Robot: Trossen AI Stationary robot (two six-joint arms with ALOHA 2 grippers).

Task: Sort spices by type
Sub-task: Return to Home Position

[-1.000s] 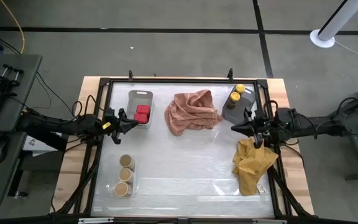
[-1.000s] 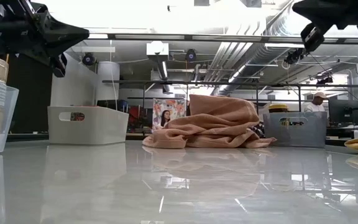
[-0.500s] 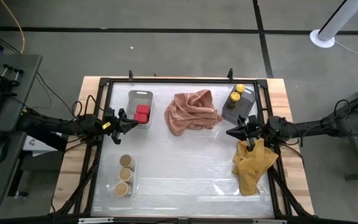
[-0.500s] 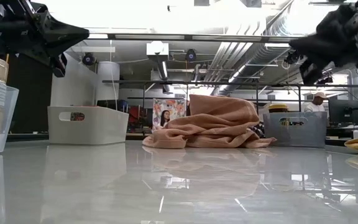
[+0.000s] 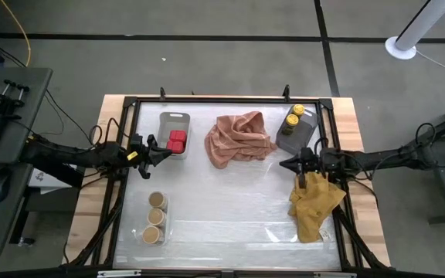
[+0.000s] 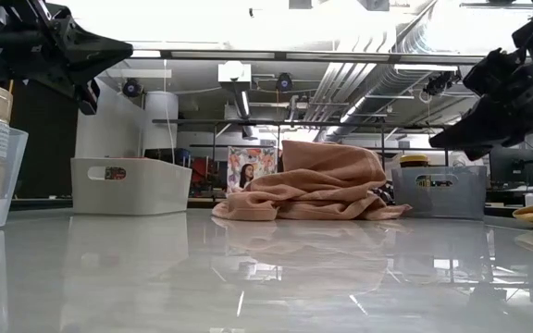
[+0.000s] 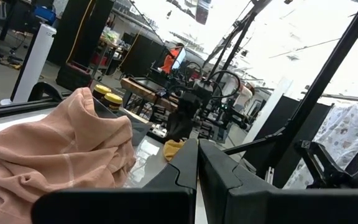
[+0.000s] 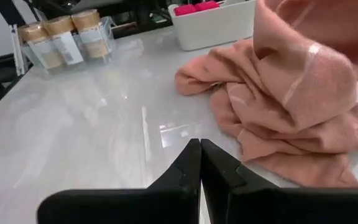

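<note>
1. The white table carries all items.
2. The pink cloth lies crumpled at the far centre, between the two bins and touching neither jars nor boxes. The yellow cloth lies bunched at the right edge, partly under the right arm.
3. The left gripper hangs above the table at the near end of the light grey bin, pointing toward the table centre. Its fingers are pressed together and hold nothing.
4. The right gripper hangs between the pink cloth and the yellow cloth, near the dark grey bin, pointing toward the centre. Its fingers are likewise closed and empty.
5. Containers, seven in total, all upright:
   - Three tan-lidded jars stand in the clear tray at the near left, in one row along the tray's long axis, running near to far.
   - Two yellow-lidded jars stand one behind the other in the far end of the dark grey bin.
   - Two red boxes sit touching in the light grey bin, lined along its long axis.
</note>
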